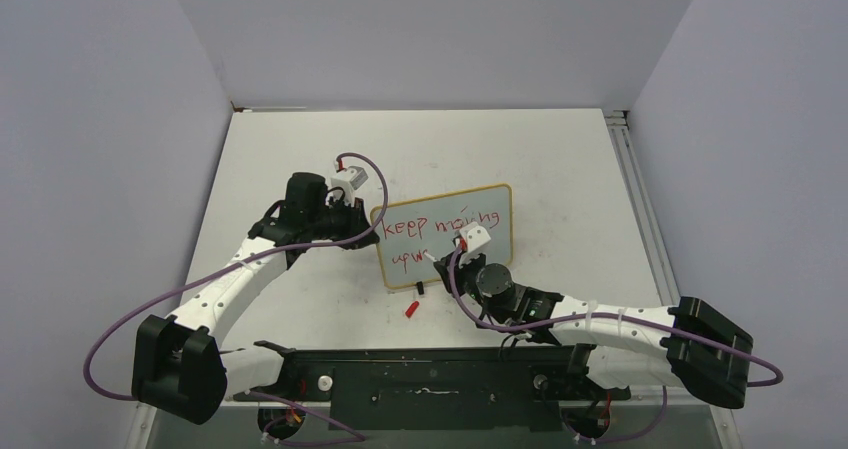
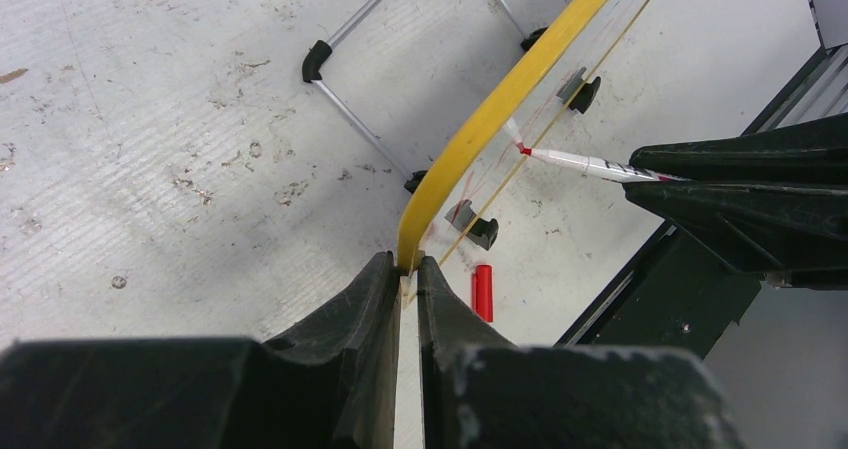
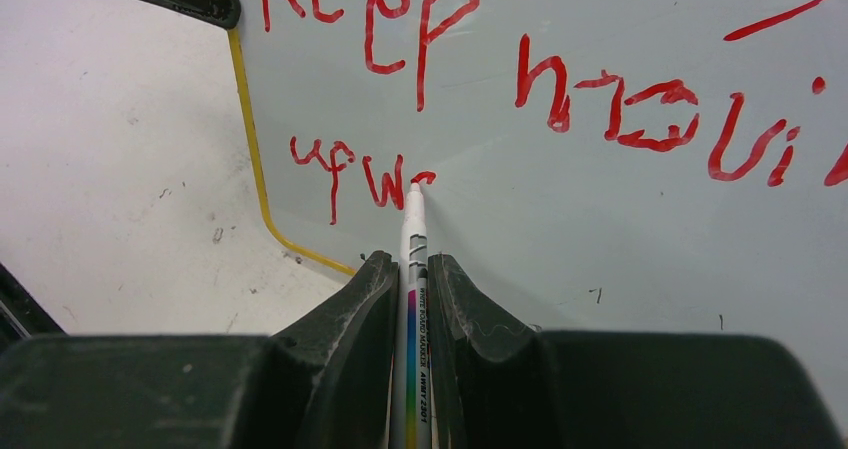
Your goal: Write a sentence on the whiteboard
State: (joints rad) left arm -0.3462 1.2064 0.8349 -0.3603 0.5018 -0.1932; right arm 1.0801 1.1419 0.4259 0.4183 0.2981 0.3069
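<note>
The whiteboard stands tilted at mid-table, with a yellow frame. Red lettering reads "keep moving" on the top line. The second line reads "upw" plus a short fresh stroke. My left gripper is shut on the board's left edge and holds it. My right gripper is shut on a white marker. The marker's red tip touches the board at the end of the second line. The marker also shows in the left wrist view.
A red marker cap lies on the table in front of the board, and it also shows in the left wrist view. The board's wire stand sits behind it. A black rail runs along the near edge.
</note>
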